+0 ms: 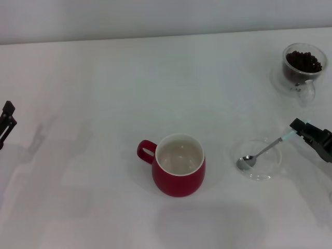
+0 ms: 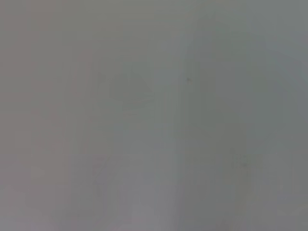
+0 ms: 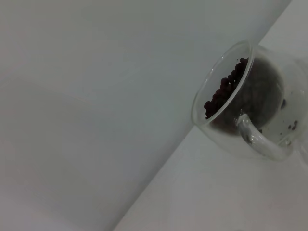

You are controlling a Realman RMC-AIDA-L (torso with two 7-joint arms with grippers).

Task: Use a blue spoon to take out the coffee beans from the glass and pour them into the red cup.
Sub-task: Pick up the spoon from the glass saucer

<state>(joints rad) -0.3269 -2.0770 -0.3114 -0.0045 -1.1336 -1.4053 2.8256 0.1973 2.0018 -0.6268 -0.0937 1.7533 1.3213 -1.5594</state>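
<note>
While the white table (image 1: 93,104) spreads bare and matte, the red cup (image 1: 179,171) stands nearest, handle toward the robot's left. Right of the cup, the blue spoon (image 1: 262,151) lies with its bowl in a shallow clear dish (image 1: 258,159); the right gripper (image 1: 305,129) is clamped on its pale handle. Far left of the cup sits the left gripper (image 1: 6,122), whose fingers I cannot tell. Beyond the dish, the glass (image 1: 303,65) holds coffee beans (image 1: 304,60) before a pale wall (image 1: 155,15).

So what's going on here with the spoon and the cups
The right gripper is at the pale handle of the blue spoon, whose bowl rests in a shallow glass dish. The coffee beans are all in the glass, far right. The red cup is empty. The left gripper sits at the left edge.
</note>
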